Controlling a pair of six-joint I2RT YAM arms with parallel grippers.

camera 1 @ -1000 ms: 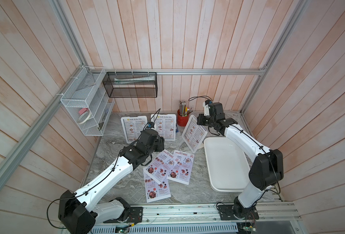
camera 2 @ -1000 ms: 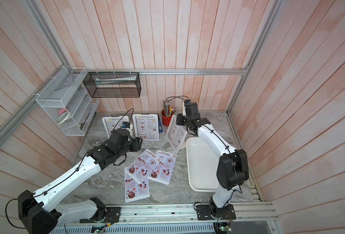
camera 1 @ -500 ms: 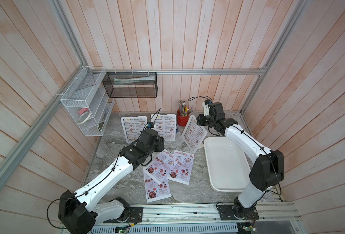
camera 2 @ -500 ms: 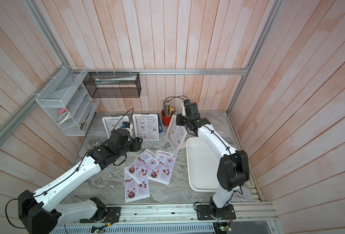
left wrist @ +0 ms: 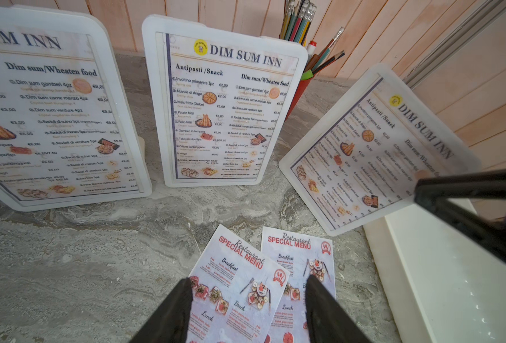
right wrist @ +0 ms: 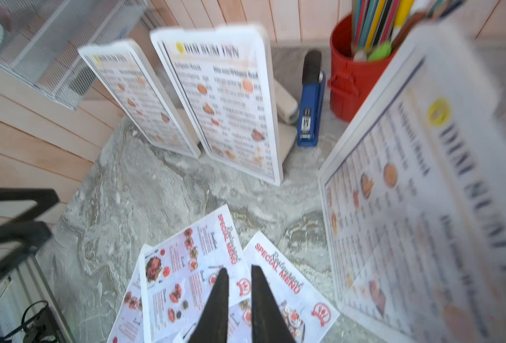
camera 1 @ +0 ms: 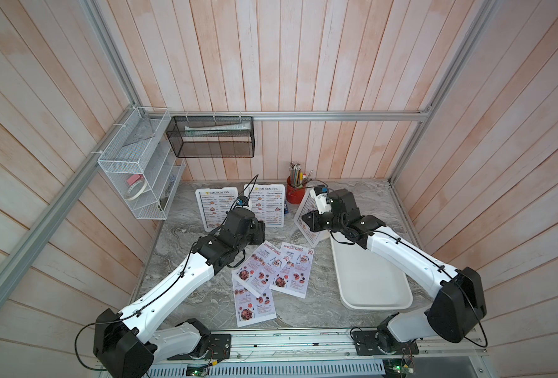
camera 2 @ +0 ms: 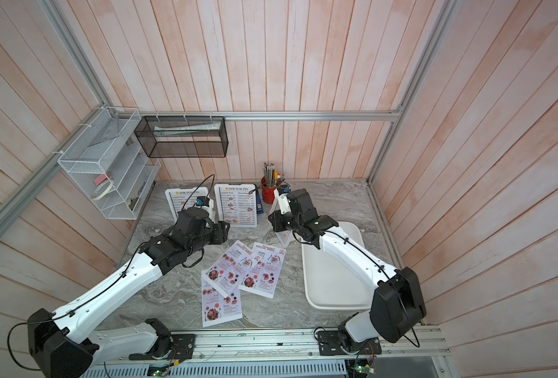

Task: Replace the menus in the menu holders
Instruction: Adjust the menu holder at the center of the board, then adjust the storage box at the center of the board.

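Right claw (right wrist: 240,269) newly parted a crack, empty, near menu holder (left wrist: 335,114), left claw (left wrist: 248,280) unmoved, released, over menus (left wrist: 234,258)

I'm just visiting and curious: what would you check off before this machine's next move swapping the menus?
1. Left pincer open, empty: ok.
2. Right pincer empty: ok, jaws barely apart.
3. Old DIM SUM INN menus out of the menu holders: not ok, all three filled.
4. SPECIAL MENU sheets lying on the table: ok.
5. Sheets lying singly: not ok, they overlap.
6. Right pincer clear of the nearest holder: cannot tell.
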